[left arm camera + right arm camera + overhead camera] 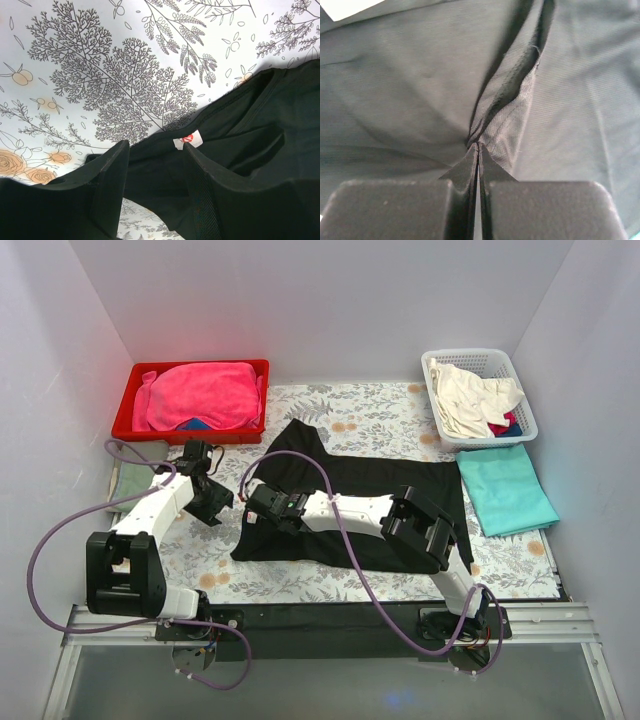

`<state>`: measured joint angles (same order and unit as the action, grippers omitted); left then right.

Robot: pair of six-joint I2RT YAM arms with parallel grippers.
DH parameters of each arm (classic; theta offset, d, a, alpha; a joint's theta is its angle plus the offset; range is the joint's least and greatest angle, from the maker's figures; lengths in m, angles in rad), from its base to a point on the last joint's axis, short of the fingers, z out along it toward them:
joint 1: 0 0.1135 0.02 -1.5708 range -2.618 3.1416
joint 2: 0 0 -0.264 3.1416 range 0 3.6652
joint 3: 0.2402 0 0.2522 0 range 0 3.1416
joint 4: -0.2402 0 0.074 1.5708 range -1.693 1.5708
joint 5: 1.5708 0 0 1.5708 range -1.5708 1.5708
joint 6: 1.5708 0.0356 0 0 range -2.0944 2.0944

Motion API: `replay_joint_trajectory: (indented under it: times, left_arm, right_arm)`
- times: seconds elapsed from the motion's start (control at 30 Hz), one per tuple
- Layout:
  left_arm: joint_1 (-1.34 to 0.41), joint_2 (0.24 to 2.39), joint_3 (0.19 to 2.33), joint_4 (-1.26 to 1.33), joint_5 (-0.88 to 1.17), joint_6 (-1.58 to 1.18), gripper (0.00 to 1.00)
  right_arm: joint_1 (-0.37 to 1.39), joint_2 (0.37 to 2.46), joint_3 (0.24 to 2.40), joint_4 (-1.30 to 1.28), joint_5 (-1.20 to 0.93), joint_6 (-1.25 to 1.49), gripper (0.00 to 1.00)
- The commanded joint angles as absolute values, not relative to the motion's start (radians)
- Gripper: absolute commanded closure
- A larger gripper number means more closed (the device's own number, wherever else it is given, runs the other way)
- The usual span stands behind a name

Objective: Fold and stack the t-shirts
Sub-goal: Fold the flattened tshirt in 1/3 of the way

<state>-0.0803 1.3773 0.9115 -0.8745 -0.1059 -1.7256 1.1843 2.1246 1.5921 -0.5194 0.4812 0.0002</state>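
The black t-shirt [345,475] lies spread across the middle of the floral tablecloth [375,418], rumpled rather than flat. One corner is drawn up toward the far side and its near edge runs ragged along the front. In the left wrist view its dark cloth [260,115] fills the right side. A seam crosses it, and a small white label [188,139] with a red mark sits at the edge. In the right wrist view the fabric [410,90] is a smooth grey-black, gathered into one raised fold. The teal t-shirt [508,488] lies folded flat to the right of the black one, just below the white basket [470,353].

The right arm reaches from its base up and then leftward, low over the black shirt. The right gripper [256,500] is at the shirt's left edge, its jaws pressed together [478,150] — a ridge of black cloth is pinched between them. The left arm bends forward from the near left, and the left gripper [213,506] points down just beside that same edge. Its fingers stand about halfway apart [155,150] with the shirt's hem showing in the gap — whether they touch it cannot be told, and nothing is gripped.

A red bin [190,367] holding pink cloth sits at the far left.
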Motion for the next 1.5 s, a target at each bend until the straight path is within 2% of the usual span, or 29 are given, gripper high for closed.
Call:
replay_joint_trajectory:
  times: [0.0,0.23,0.73,0.77,0.8,0.83,0.9,0.93,0.97,1.03,1.47]
  left_arm:
    - [-0.072,1.391,0.908,-0.851,-0.091,-1.713,0.54]
    - [-0.071,1.414,0.91,-0.839,-0.069,-1.704,0.54]
    - [-0.071,1.451,0.939,-0.824,-0.023,-1.654,0.54]
    - [-0.071,1.456,0.94,-0.815,-0.012,-1.651,0.54]
    - [-0.071,1.457,0.942,-0.813,-0.008,-1.646,0.54]
    - [-0.071,1.457,0.946,-0.807,-0.002,-1.629,0.54]
    - [-0.071,1.457,0.953,-0.795,0.027,-1.614,0.54]
    - [-0.071,1.457,0.957,-0.785,0.043,-1.592,0.54]
    - [-0.071,1.459,0.962,-0.793,0.044,-1.591,0.54]
    - [-0.071,1.454,0.965,-0.785,0.054,-1.574,0.54]
    - [-0.11,1.396,0.848,-0.68,0.273,-1.491,0.54]
  right_arm:
    - [1.172,2.046,1.588,-0.503,0.56,0.003,0.99]
    - [1.114,2.042,1.585,-0.503,0.614,0.003,0.99]
    - [0.933,2.08,1.629,-0.505,0.572,0.003,0.99]
    - [0.931,2.074,1.632,-0.508,0.566,0.003,0.94]
    - [0.931,2.069,1.637,-0.511,0.566,0.002,0.85]
    - [0.931,2.065,1.64,-0.514,0.563,0.003,0.67]
    - [0.931,2.049,1.638,-0.517,0.548,0.003,0.5]
    - [0.931,2.045,1.64,-0.52,0.539,0.003,0.34]
    - [0.931,2.037,1.64,-0.522,0.528,0.003,0.29]
    - [0.931,2.031,1.64,-0.529,0.525,0.011,0.24]
    - [0.92,1.968,1.612,-0.612,0.541,0.097,0.25]
